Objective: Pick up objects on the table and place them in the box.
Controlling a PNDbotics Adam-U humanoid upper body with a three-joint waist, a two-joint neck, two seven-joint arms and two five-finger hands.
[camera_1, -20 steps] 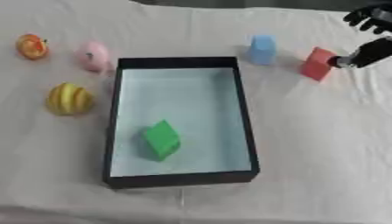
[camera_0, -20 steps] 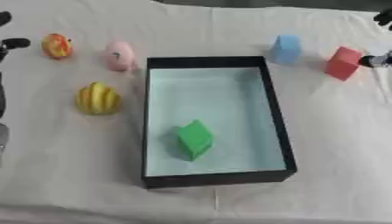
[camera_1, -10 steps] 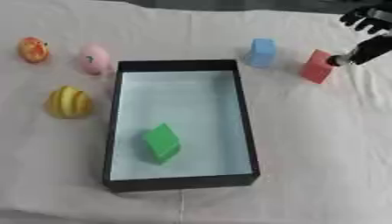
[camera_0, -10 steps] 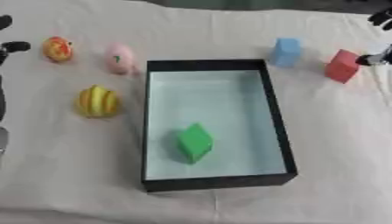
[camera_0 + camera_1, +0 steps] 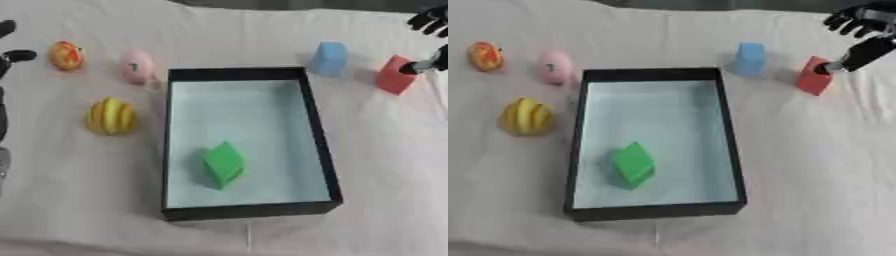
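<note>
Right hand (image 5: 859, 30) (partly cut off) touches red block (image 5: 814, 76); grip unclear; left hand (image 5: 9, 50) mostly hidden.

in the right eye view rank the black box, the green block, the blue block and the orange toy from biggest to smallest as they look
1. Black rectangular box, by far.
2. Green block inside it.
3. Light blue block.
4. Round orange toy.
The last two look close; both lie farther from the camera, so that order is unsure.

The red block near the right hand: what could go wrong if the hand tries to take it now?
The right hand touches the red block only at its far upper edge with a fingertip, so the block may tip or slide away. The blue block stands close by and might be bumped.
</note>
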